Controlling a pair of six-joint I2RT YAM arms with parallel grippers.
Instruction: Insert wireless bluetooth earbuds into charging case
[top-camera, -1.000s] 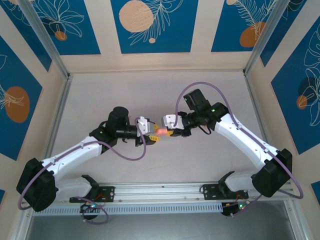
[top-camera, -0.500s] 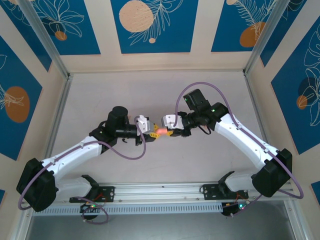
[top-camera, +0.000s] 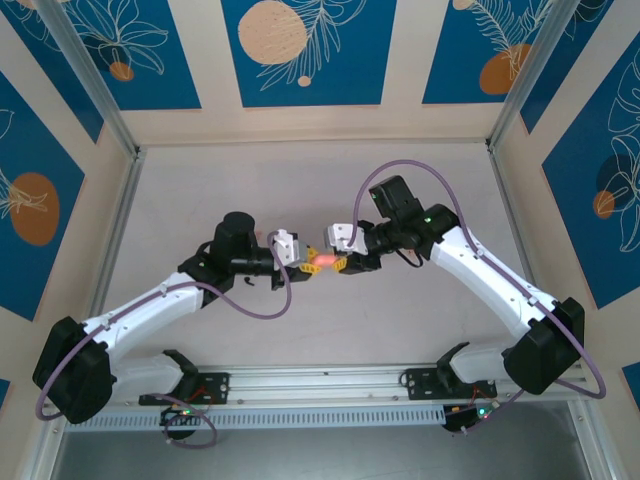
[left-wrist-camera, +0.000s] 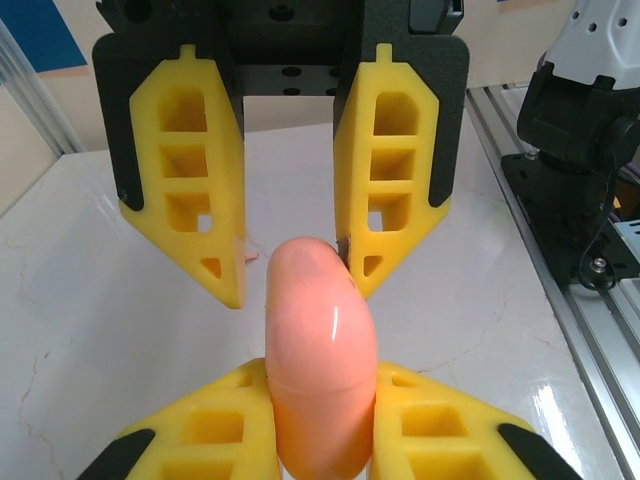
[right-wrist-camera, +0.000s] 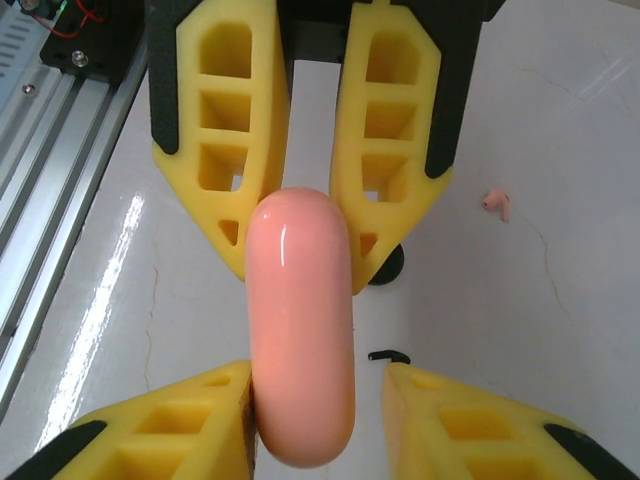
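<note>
The pink oval charging case (top-camera: 324, 263) hangs closed above the table between the two grippers, which face each other. My left gripper (left-wrist-camera: 320, 372) is shut on its lower half (left-wrist-camera: 320, 400). My right gripper (right-wrist-camera: 318, 370) is open around the case's other end (right-wrist-camera: 300, 340): the case touches its left finger (right-wrist-camera: 205, 400), with a gap to the right finger (right-wrist-camera: 450, 415). One tiny black curved earbud (right-wrist-camera: 388, 356) lies on the table under the grippers. The other earbud is hidden.
A flat black round disc (right-wrist-camera: 392, 266) lies on the table, half hidden behind a left finger. A tiny pink piece (right-wrist-camera: 497, 205) lies further off. The metal rail (left-wrist-camera: 590, 300) and the arm bases run along the near table edge.
My right gripper has opened slightly, so more of the pink case shows between the two grippers. The left gripper has closed on the case and has hardly moved.
</note>
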